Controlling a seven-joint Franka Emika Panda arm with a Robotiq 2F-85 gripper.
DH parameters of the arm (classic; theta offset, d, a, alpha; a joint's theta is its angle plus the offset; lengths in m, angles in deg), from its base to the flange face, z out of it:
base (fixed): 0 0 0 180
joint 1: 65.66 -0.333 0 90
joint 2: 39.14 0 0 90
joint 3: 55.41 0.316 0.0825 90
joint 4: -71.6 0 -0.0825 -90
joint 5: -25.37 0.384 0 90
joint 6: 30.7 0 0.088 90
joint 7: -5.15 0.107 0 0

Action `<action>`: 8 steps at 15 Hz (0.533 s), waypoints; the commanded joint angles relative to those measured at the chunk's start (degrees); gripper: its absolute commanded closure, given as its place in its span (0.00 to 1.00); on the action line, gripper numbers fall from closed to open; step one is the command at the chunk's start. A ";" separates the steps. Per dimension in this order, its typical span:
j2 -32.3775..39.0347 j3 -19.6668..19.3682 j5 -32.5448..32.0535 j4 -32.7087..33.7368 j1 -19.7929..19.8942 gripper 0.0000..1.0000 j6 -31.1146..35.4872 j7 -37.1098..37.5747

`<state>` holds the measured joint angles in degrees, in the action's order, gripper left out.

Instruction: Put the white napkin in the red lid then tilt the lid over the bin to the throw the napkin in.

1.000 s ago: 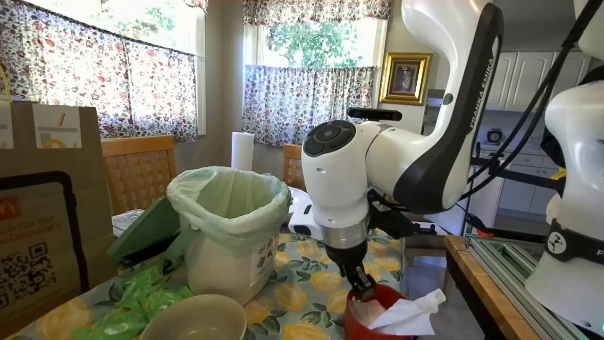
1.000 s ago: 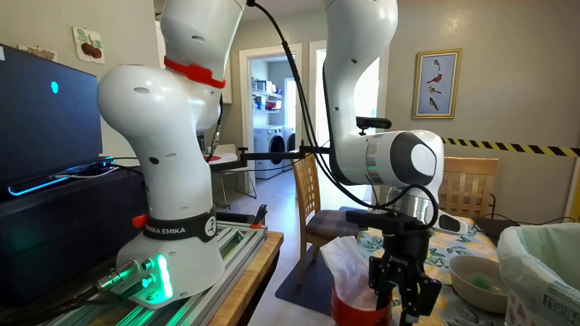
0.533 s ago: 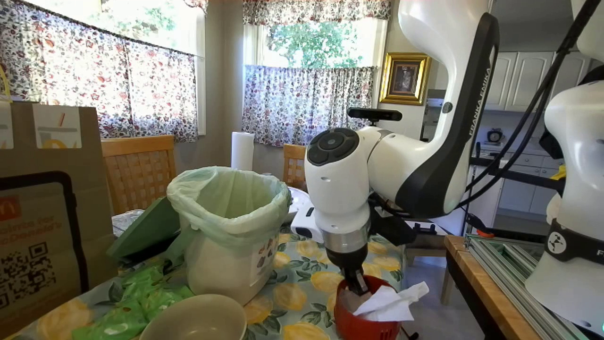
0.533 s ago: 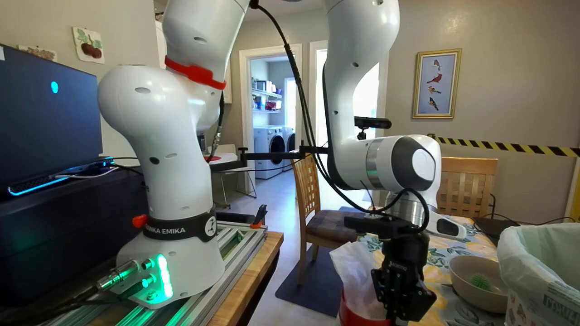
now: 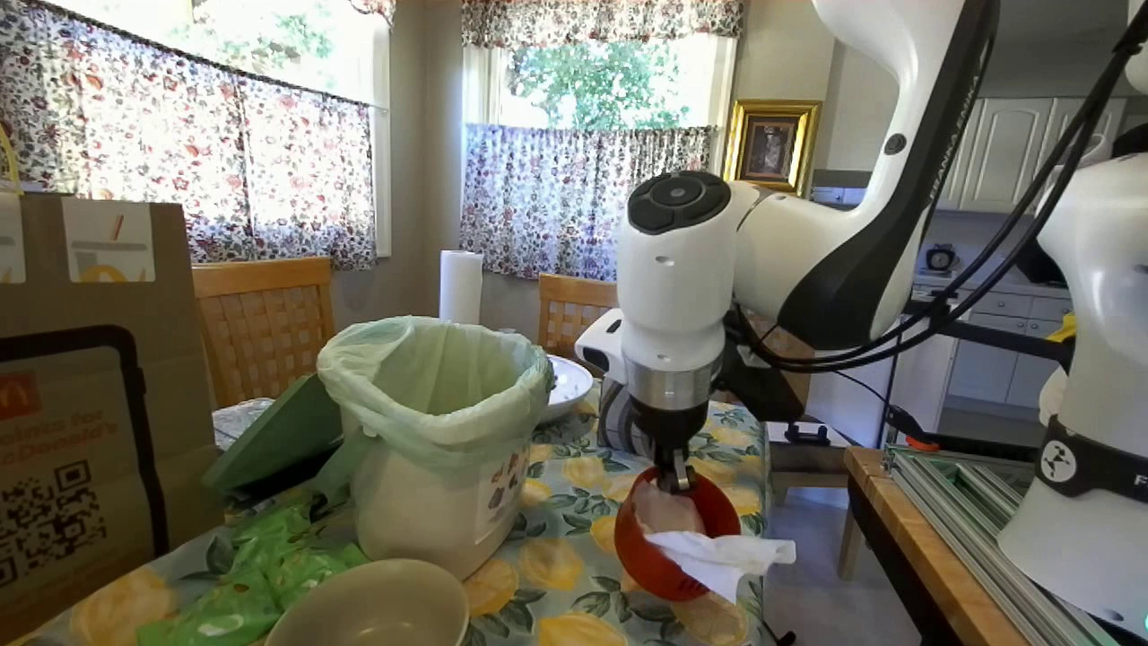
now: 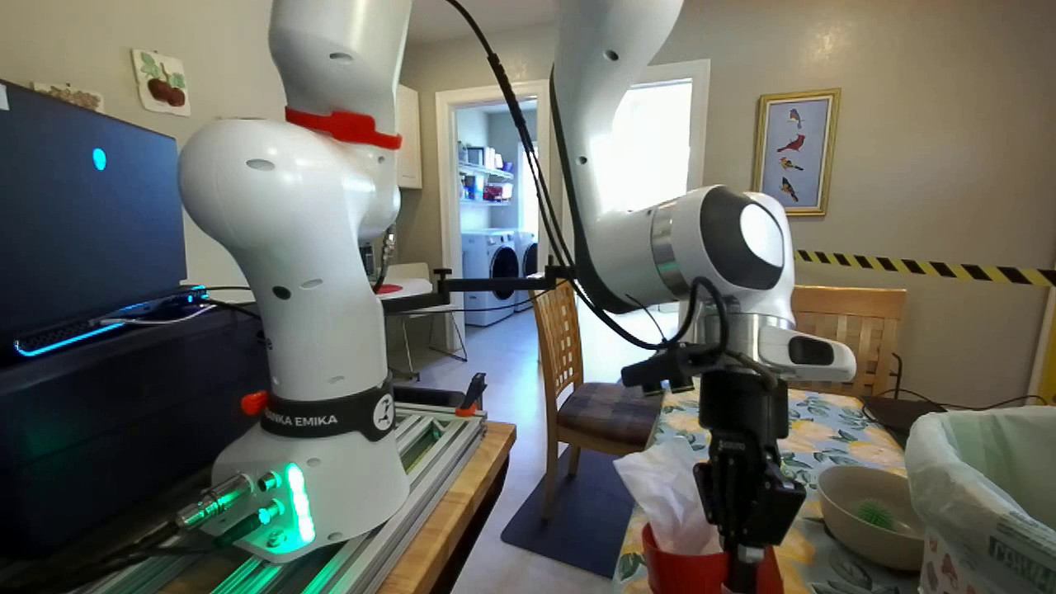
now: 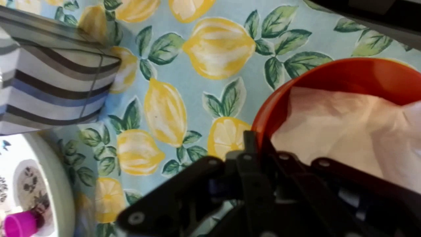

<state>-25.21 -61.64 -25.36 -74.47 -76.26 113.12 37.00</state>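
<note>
My gripper (image 7: 258, 140) is shut on the rim of the red lid (image 7: 348, 75), one finger on the outside and one on the inside of its wall. In an exterior view the lid (image 5: 641, 556) hangs tilted and looks lifted off the tablecloth. Inside it lies the rumpled white napkin (image 7: 335, 128), one end of which sticks out past the rim in both exterior views. The fingertips hide part of the lid's edge. The bin (image 5: 516, 426), with its pale green liner folded over the rim, stands upright on the table, apart from the lid.
A beige bowl (image 5: 377, 615) stands in front of the bin, a spiky green ball (image 6: 874, 513) in it. A striped object (image 7: 59, 79) and a white dish (image 7: 57, 184) are behind the lid. A green plastic bag (image 5: 260, 565) and a paper bag (image 5: 90, 404) are beside the bin.
My gripper has gone from open around the lid's rim to shut on it. The arm has risen, and the lid with the napkin has come up and tilted with it.
</note>
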 commanded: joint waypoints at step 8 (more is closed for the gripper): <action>-24.42 4.13 -8.49 -14.30 5.94 0.99 -1.33 14.78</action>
<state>-40.72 -59.07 -31.98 -83.39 -73.26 111.81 46.30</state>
